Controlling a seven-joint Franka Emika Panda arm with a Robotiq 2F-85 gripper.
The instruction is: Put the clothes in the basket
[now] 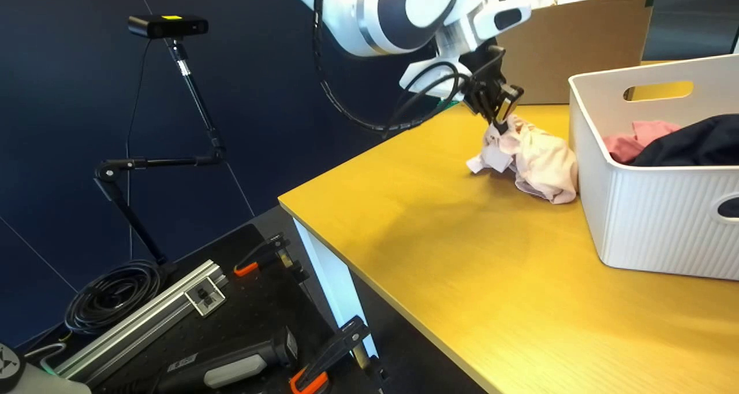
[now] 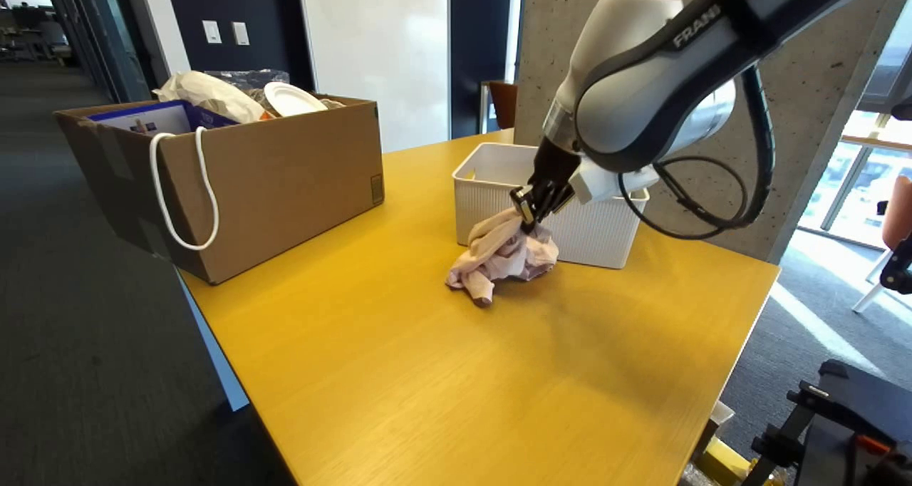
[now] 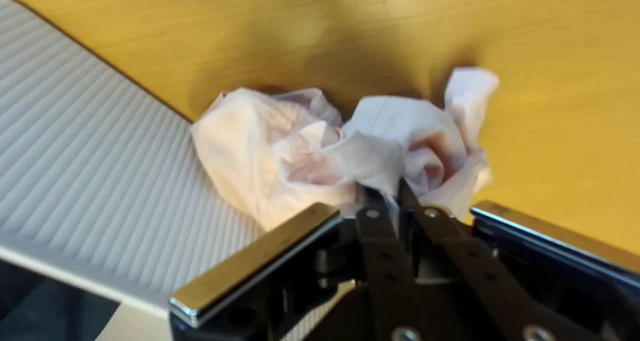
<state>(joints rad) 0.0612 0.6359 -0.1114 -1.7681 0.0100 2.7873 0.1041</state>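
Observation:
A crumpled pale pink cloth [image 1: 545, 160] lies on the yellow table against the outside of the white basket [image 1: 664, 215]. The cloth shows in an exterior view [image 2: 499, 258] and in the wrist view [image 3: 240, 151]. My gripper [image 1: 501, 125] points down at the cloth. In the wrist view the fingers [image 3: 384, 190] are close together with a fold of cloth pinched between them. In an exterior view the gripper [image 2: 527, 224] stands in front of the basket [image 2: 595, 233]. A pink cloth [image 1: 638, 140] and a dark cloth [image 1: 701, 142] are inside the basket.
A full cardboard box [image 2: 306, 179] stands on the table [image 2: 427, 393] near its edge, also behind the gripper in an exterior view [image 1: 577, 47]. The basket's ribbed wall [image 3: 115, 156] is close beside the gripper. A black cart with clamps [image 1: 231, 324] stands beside the table.

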